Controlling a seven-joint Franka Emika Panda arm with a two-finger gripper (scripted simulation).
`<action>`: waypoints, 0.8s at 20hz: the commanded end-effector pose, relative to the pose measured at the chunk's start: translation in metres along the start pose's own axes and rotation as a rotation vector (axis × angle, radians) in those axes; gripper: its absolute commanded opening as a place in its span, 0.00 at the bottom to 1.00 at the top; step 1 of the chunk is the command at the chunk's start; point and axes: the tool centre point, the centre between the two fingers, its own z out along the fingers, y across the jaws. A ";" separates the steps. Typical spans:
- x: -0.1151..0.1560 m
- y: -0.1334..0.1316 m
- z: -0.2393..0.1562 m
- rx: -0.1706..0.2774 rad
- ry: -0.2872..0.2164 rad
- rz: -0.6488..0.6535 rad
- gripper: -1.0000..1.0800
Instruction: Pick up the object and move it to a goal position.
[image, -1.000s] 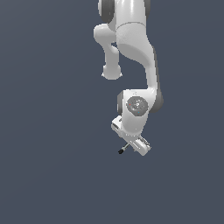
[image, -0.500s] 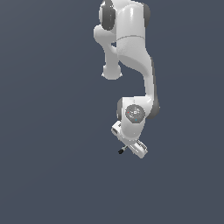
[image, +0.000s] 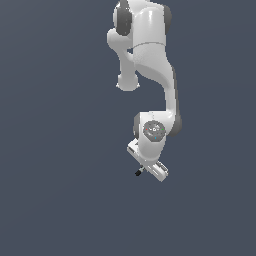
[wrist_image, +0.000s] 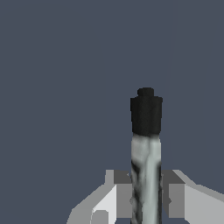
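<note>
Gripping the object (wrist_image: 146, 157), the tool (wrist_image: 146, 197) is clenching both fingers against a mottled light grey shaft that is ending in a stubby black tip.

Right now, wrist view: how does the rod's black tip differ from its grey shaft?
Colour: the black tip is flat, solid black; the shaft is light grey with mottled streaks.
Shape: the tip ends in a small stepped cap; the shaft runs straight.
Position: the tip sticks out free beyond the gripper; the shaft sits between its fingers.
Shared: one rod, same axis, similar width.
</note>
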 end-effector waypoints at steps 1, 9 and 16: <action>0.000 0.000 0.000 0.000 0.000 0.000 0.00; 0.003 0.006 -0.005 0.000 0.000 0.000 0.00; 0.021 0.036 -0.027 0.000 0.000 0.000 0.00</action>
